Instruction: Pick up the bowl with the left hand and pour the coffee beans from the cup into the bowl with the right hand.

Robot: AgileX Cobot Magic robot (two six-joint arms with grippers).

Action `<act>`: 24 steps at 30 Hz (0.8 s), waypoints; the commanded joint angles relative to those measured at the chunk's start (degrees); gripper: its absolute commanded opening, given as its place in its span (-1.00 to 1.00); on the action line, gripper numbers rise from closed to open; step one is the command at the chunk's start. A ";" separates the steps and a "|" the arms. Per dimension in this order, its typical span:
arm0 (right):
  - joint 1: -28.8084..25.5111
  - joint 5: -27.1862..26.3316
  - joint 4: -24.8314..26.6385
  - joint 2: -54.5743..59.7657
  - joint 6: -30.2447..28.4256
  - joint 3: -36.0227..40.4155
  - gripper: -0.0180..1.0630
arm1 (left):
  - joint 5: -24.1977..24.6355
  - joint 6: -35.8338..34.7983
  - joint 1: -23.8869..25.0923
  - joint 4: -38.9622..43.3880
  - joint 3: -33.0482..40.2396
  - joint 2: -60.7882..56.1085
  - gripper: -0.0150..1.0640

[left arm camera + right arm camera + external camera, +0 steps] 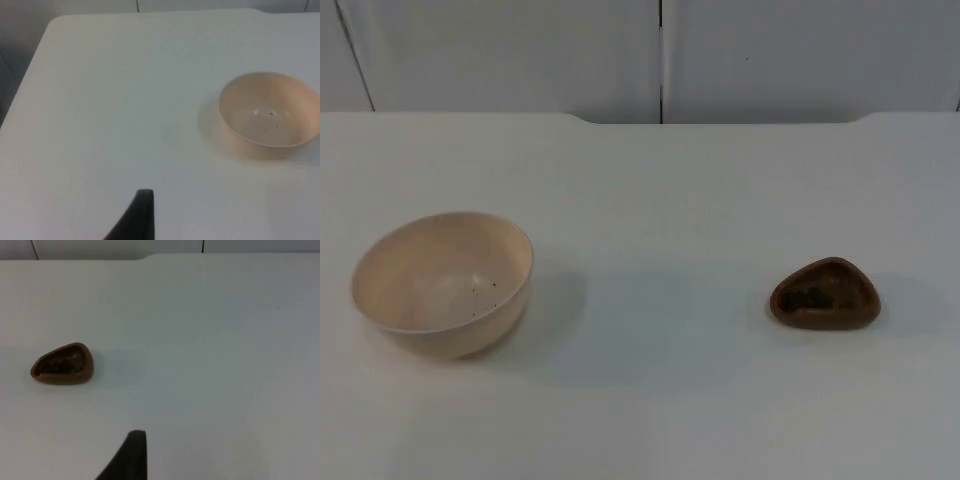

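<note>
From the top view you saw the cream bowl (pixel 443 283) upright at nine o'clock on the white table (pixel 660 190), and the brown cup (pixel 825 294) of coffee beans (pixel 815 296) well apart at three o'clock. Your left wrist view had the left gripper (pixel 142 212) clear of the bowl (pixel 270 115); finger state, you couldn't tell. Your right wrist view had the right gripper (pixel 132 452) clear of the cup (pixel 63 363); likewise untellable.

Lab: bare white table (pixel 660 180), grey partition (pixel 520 50)
</note>
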 commanded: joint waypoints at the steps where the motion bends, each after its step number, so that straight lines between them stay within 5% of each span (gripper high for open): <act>1: -0.20 -0.31 -0.20 -0.20 0.10 -0.11 0.98 | -0.13 -0.09 0.11 1.09 0.22 -0.25 0.97; 24: -0.20 -0.21 -0.20 -0.20 0.10 -0.11 0.98 | -0.23 -0.09 -0.66 1.06 0.22 -0.25 0.97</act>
